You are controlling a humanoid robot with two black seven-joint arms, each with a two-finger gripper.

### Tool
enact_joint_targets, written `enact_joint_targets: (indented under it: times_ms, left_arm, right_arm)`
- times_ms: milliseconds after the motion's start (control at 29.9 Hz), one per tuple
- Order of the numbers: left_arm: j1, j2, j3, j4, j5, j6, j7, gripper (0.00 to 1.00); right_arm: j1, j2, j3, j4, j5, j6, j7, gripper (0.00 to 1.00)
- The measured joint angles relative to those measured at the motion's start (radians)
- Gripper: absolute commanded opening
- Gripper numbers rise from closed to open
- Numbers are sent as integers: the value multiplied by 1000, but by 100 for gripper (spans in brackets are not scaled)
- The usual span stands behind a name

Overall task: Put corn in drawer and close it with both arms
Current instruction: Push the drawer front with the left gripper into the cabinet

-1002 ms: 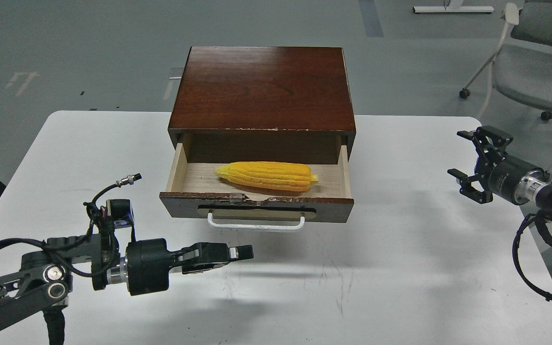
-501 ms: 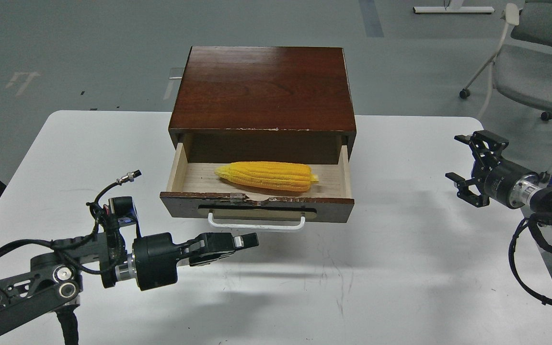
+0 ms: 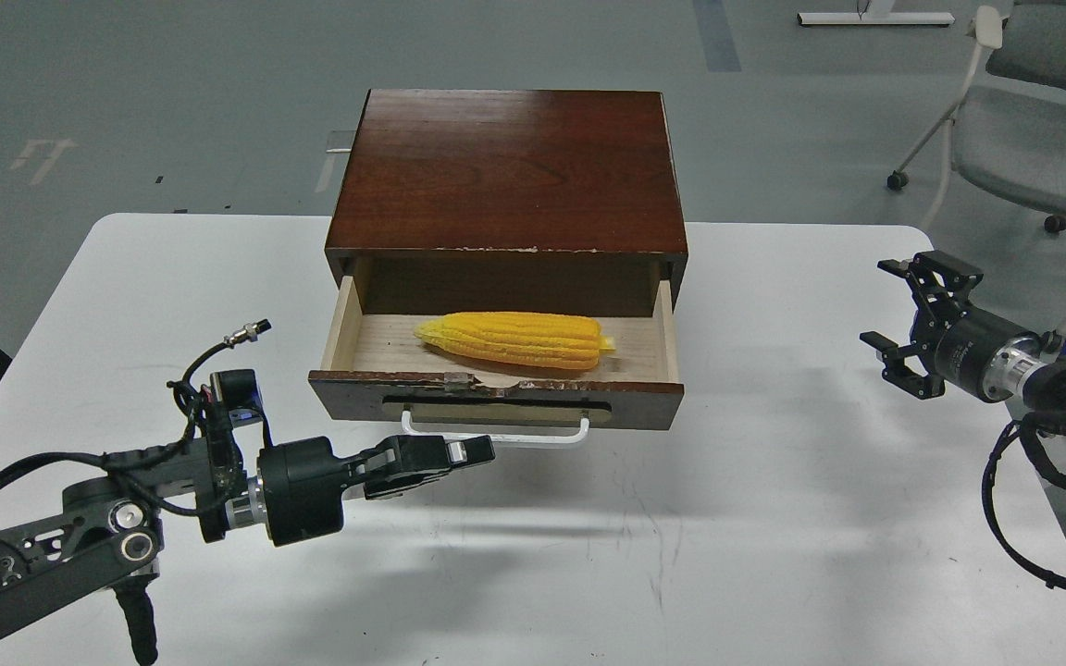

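The yellow corn [image 3: 514, 339] lies lengthwise inside the open drawer [image 3: 496, 398], on its pale wood floor. The drawer sticks out of the dark brown cabinet [image 3: 507, 166], with its chipped front and white bar handle [image 3: 496, 433] facing me. My left gripper [image 3: 473, 451] is shut and empty, its tip just below and in front of the handle's middle left part. My right gripper [image 3: 903, 314] is open and empty, well to the right of the drawer above the table.
The cabinet stands at the back middle of the white table [image 3: 727, 518]. A grey wheeled chair [image 3: 1014, 120] stands on the floor at the back right, beyond the table's edge. Black cables hang from both arms.
My left gripper has moved slightly forward, still in front of the drawer and its handle. My right gripper dropped slightly and then held still. Corn and drawer have not moved.
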Motion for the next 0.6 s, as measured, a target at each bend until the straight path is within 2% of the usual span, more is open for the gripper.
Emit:
enact_joint_targets:
  times_ms: [601]
  left_arm:
    - [0, -5, 2, 41, 33, -9, 4, 1]
  right_arm:
    - [-1, 0, 0, -2, 0, 0, 0, 92]
